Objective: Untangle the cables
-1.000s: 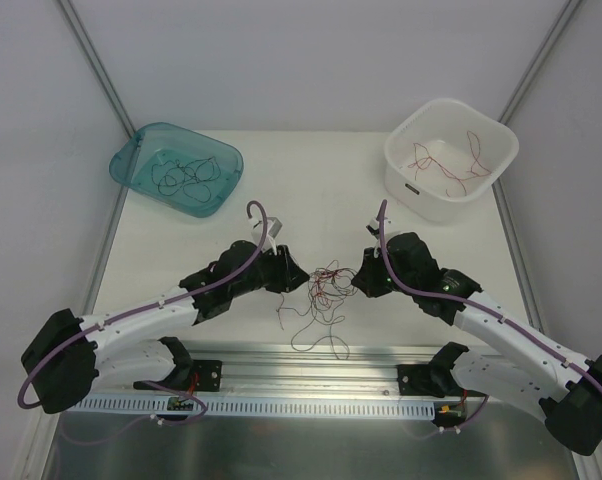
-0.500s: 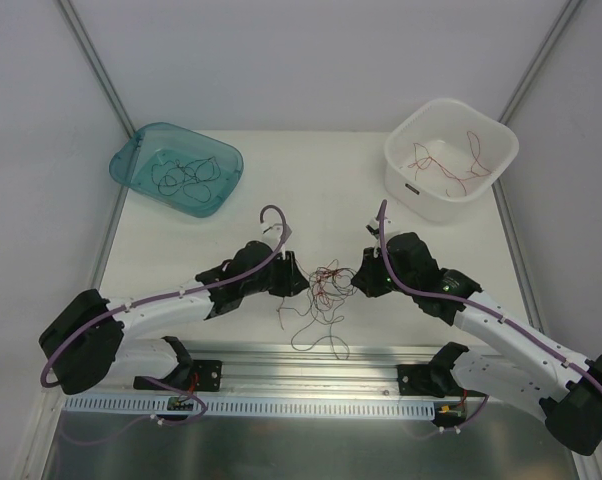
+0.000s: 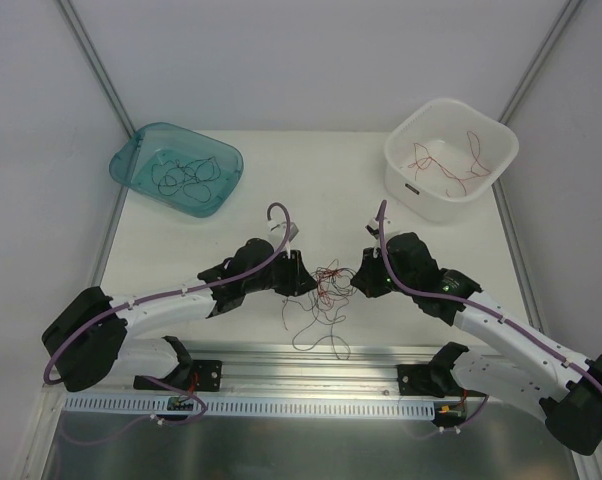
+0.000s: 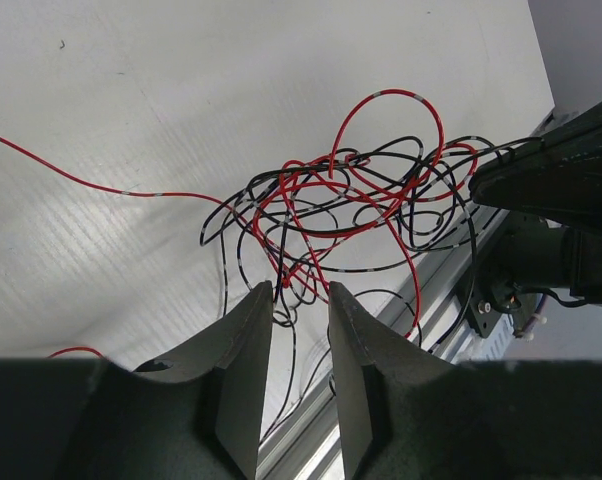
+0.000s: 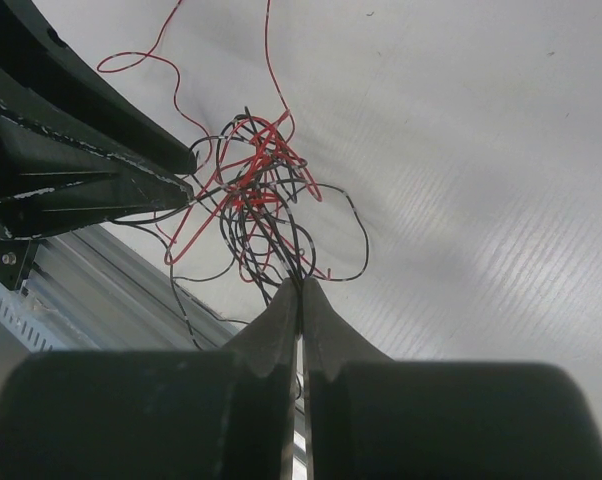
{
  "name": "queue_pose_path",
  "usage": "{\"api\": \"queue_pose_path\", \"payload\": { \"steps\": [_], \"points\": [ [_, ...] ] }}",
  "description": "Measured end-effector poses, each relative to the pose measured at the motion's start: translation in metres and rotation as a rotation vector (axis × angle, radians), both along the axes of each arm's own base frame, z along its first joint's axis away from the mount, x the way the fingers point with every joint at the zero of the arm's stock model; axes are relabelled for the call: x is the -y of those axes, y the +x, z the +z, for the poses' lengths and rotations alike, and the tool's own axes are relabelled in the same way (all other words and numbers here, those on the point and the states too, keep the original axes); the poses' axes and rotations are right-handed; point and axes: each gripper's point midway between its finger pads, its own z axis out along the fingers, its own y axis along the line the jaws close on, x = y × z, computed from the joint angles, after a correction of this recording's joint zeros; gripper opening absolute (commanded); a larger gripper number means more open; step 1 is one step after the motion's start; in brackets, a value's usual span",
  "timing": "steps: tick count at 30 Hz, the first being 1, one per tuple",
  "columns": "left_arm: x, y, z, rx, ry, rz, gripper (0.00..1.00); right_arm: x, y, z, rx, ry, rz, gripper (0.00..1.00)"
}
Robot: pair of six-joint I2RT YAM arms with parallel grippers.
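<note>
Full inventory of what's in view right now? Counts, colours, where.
cable tangle: one clump, red and black strands, table centre between the grippers, loose ends trailing toward the rail
teal tub: one, far left, holds several dark strands
white tub: one, far right, holds a few red strands
table: one, white
rail: one, metal, near edge
arms: two, white and black, purple cable along each
left gripper: black, open, at the tangle's left edge
right gripper: black, shut on strands at the tangle's right edge
</note>
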Motion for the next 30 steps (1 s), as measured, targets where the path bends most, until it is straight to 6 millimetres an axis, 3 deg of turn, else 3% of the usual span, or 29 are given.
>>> {"api": "queue_pose_path", "payload": {
  "steps": [13, 17, 21, 26, 30],
  "points": [
    [0.005, 0.006, -0.013, -0.02, 0.034, 0.004, 0.12, -0.001, -0.002, 0.0, -0.003, 0.003, 0.008, 0.01],
    [0.006, 0.009, -0.01, -0.012, 0.033, 0.013, 0.0, -0.002, -0.003, 0.0, -0.006, 0.006, 0.014, 0.01],
    [0.003, 0.015, -0.01, 0.0, 0.046, 0.043, 0.0, -0.002, -0.003, 0.0, -0.004, 0.004, 0.014, 0.01],
    [-0.016, 0.02, -0.008, 0.01, 0.1, 0.121, 0.0, 0.011, 0.005, -0.006, 0.006, -0.05, -0.049, 0.01],
    [-0.041, 0.027, 0.021, 0.051, 0.08, 0.211, 0.0, 0.039, 0.017, -0.015, -0.009, -0.115, -0.168, 0.01]
  ]
}}
